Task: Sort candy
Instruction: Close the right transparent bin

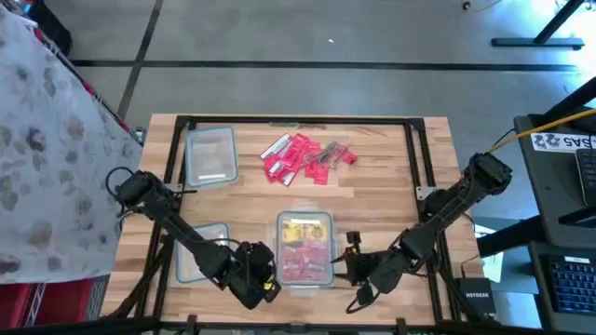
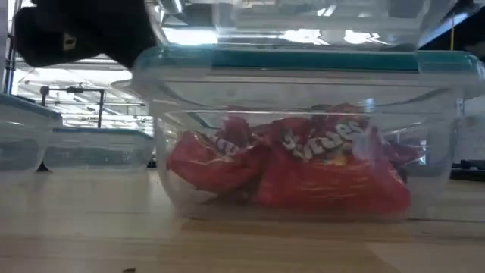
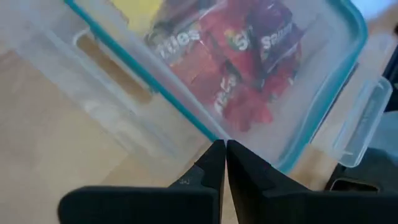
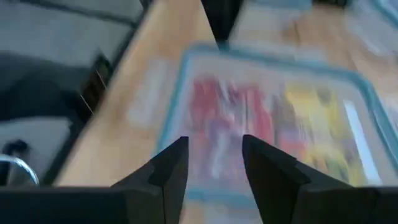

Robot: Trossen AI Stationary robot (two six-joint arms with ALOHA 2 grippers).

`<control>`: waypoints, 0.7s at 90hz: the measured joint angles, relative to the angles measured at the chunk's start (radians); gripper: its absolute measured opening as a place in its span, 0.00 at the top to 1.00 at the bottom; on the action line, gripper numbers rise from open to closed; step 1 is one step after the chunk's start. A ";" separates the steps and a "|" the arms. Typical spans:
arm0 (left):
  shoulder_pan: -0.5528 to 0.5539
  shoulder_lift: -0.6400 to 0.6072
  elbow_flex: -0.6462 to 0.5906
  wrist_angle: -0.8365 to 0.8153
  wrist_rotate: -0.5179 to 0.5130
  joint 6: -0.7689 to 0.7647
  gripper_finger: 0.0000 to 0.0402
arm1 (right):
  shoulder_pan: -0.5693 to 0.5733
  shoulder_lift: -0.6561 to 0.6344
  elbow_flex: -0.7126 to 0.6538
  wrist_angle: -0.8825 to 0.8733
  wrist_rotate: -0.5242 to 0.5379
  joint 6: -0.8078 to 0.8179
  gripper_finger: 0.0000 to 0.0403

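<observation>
Red candy (image 1: 300, 158) lies in a loose pile at the far side of the desk (image 1: 391, 186), well away from both arms. More red and yellow pieces sit in the lidded tub (image 1: 304, 248) near the front. The left pincer (image 1: 264, 282), pressed together, is just beside the tub. The right pincer (image 1: 352, 268), spread and empty, is on its other side. Both seem equally far from the pile, which stretches left to right.

On the table (image 1: 372, 186), a lidded tub (image 1: 304, 247) holding candy (image 1: 304, 261) sits at 6 o'clock. Loose candy (image 1: 303, 156) lies at 12. One empty tub (image 1: 211, 154) lies at 10, another (image 1: 196, 251) at 8.
</observation>
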 joint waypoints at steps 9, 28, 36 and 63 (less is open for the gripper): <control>-0.001 0.000 0.000 -0.006 0.005 0.004 1.00 | -0.032 0.031 -0.002 0.051 -0.051 -0.029 0.66; -0.030 -0.007 0.000 0.015 0.037 -0.014 1.00 | -0.120 0.139 -0.004 0.056 -0.215 0.011 0.66; -0.032 -0.024 0.001 0.102 0.018 0.059 1.00 | -0.139 0.156 -0.002 0.068 -0.248 0.011 0.66; 0.015 -0.038 0.000 0.316 -0.177 0.367 1.00 | -0.020 0.028 0.029 0.024 -0.001 -0.105 0.66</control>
